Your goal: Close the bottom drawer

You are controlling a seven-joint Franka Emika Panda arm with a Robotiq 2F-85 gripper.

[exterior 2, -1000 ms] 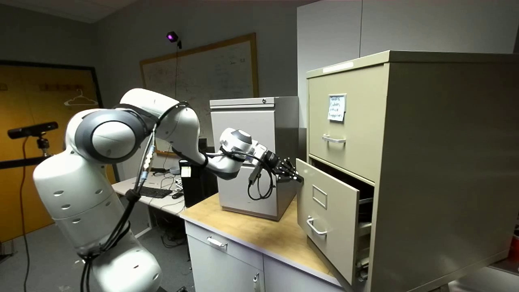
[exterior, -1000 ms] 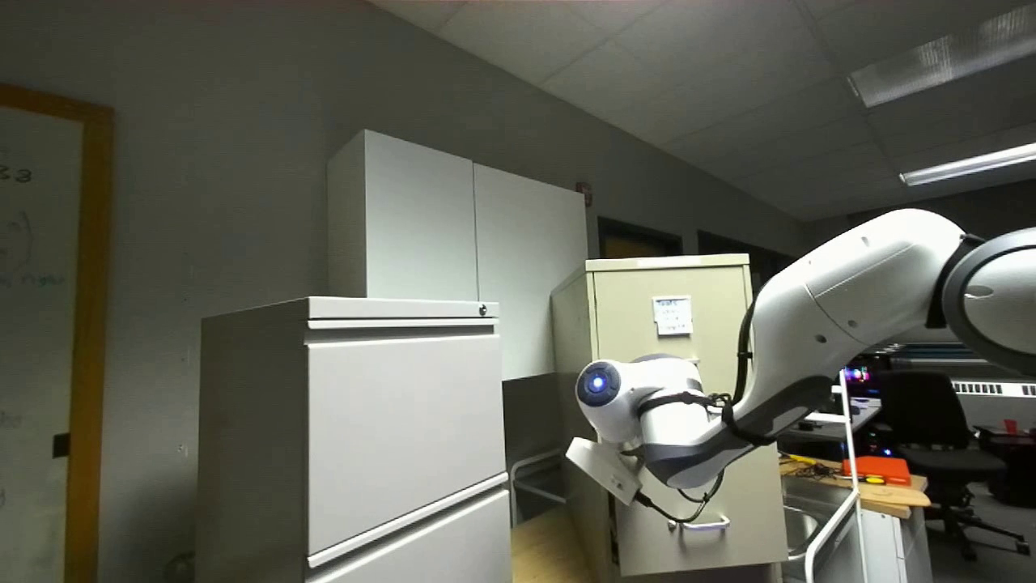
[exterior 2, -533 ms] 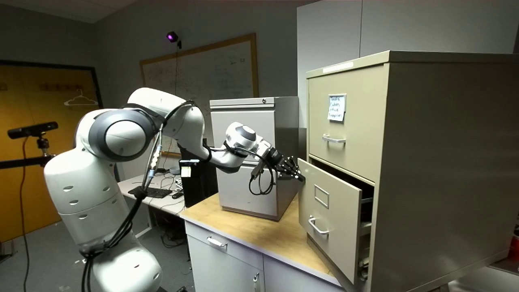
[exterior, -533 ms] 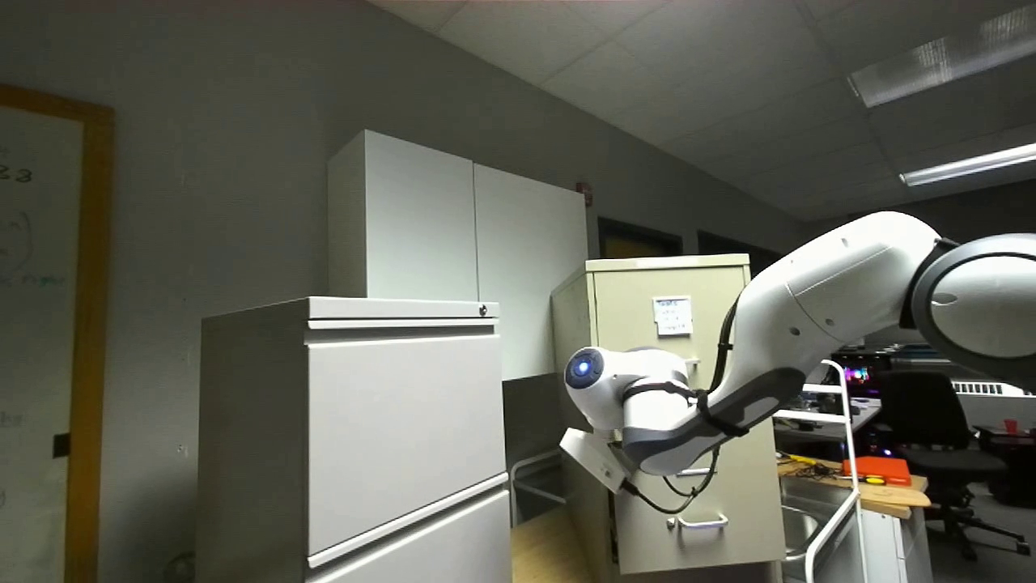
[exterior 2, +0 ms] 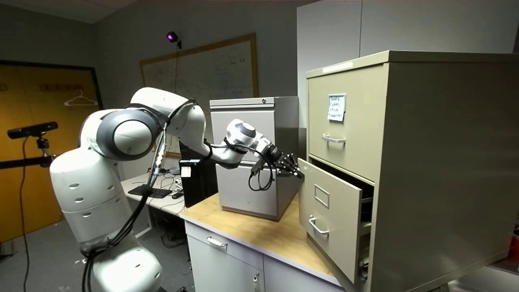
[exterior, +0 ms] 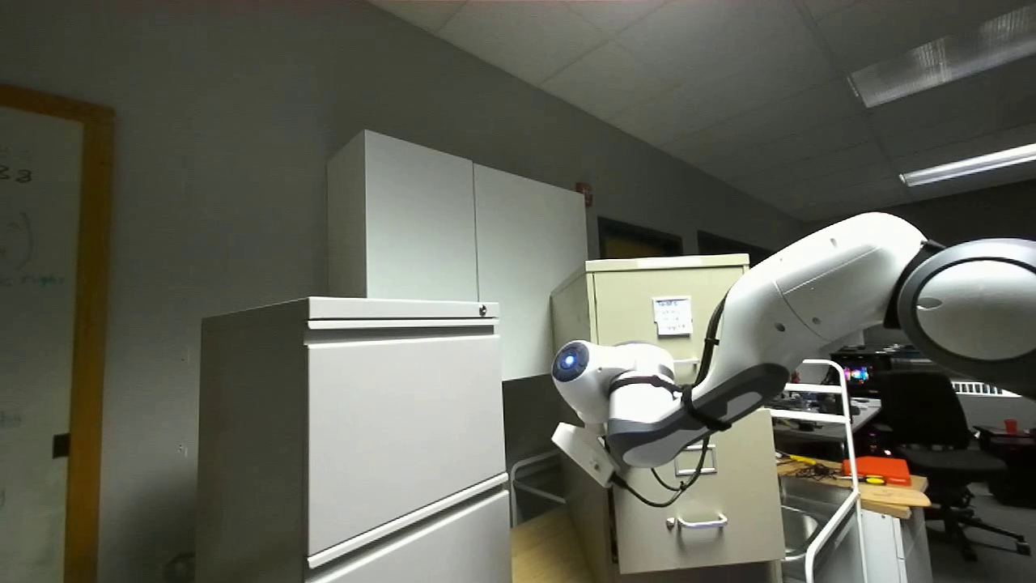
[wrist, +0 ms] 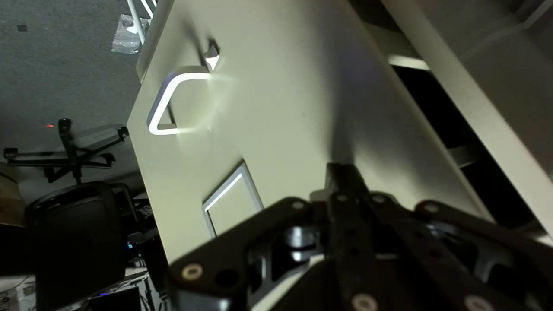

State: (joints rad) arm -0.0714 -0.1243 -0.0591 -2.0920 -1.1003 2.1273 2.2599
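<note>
Both jaws (pressed together) have the jutting bottom drawer (exterior 2: 334, 214) just ahead, contact unclear.

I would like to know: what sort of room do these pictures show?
Probably an office or lab, judging by a beige metal filing cabinet, a black wheeled office chair and a brown-framed whiteboard with handwriting.

a hanger (exterior 2: 81, 104) hangs at the door (exterior 2: 44, 170); a keyboard (exterior 2: 162, 192) lies on a desk (exterior 2: 170, 205).
</note>
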